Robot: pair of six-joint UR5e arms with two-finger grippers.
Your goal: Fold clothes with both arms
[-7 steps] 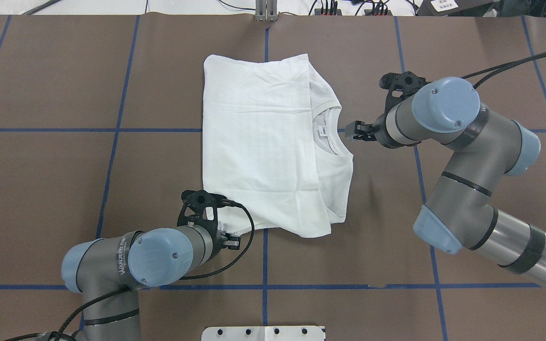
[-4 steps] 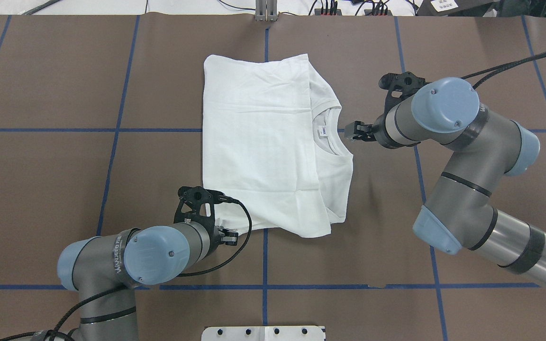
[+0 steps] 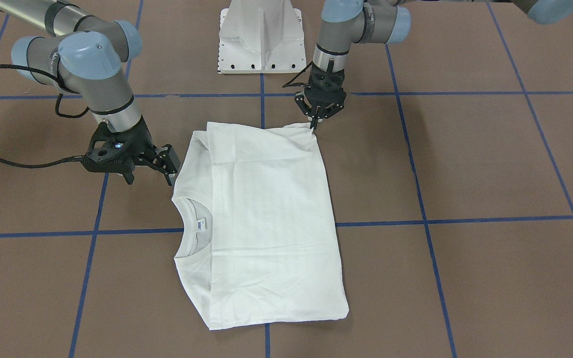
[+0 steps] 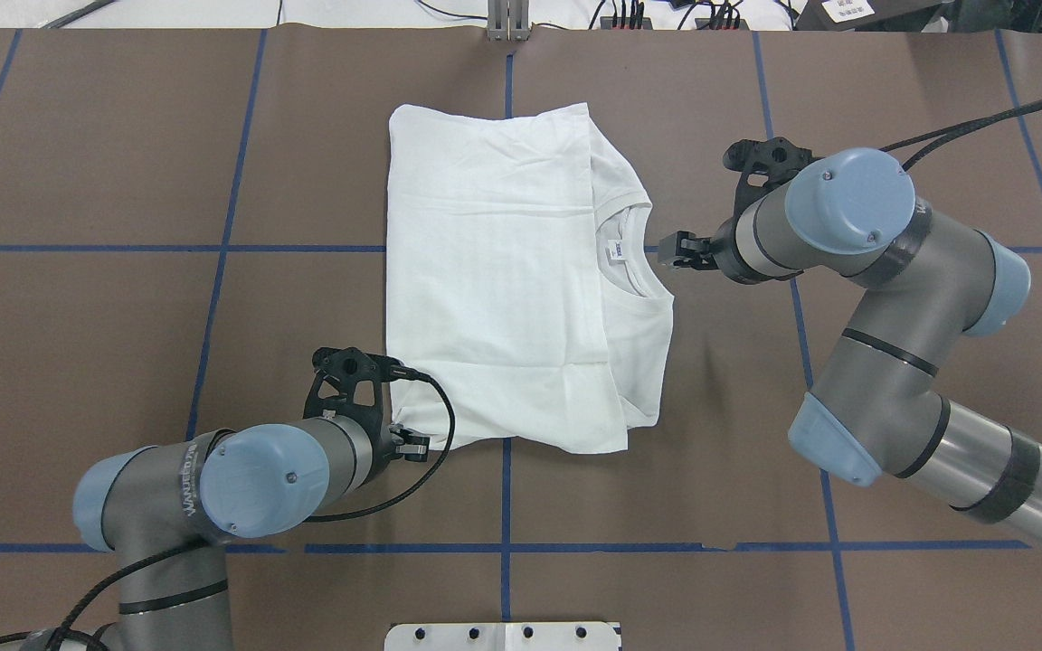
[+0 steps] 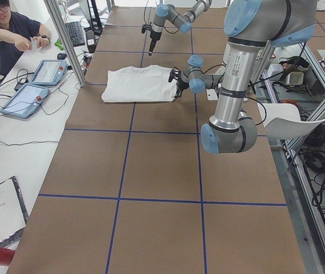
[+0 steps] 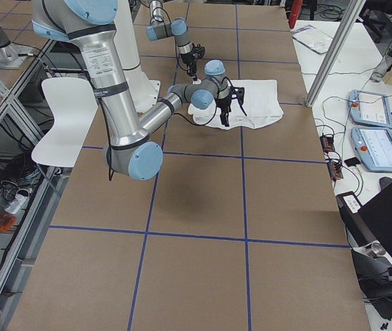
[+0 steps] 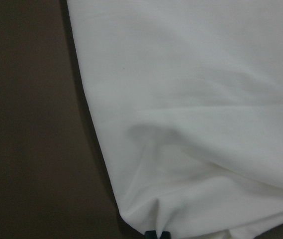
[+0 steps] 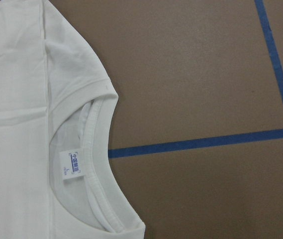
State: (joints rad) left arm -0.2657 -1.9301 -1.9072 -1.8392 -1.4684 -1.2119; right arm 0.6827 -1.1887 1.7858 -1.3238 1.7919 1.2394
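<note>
One folded T-shirt (image 4: 503, 271) lies flat, corner pinched by left claw (image 3: 314, 125).

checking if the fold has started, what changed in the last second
The left arm swung toward the robot's left, and the left gripper now pinches the T-shirt's near left corner. The right gripper stayed open beside the collar; the T-shirt's pinched corner has shifted slightly left.

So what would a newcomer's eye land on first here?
The white shirt, folded into a block in the middle of the brown table. Then the left gripper, apparently pinching one corner, and the right gripper, open beside the collar.
</note>
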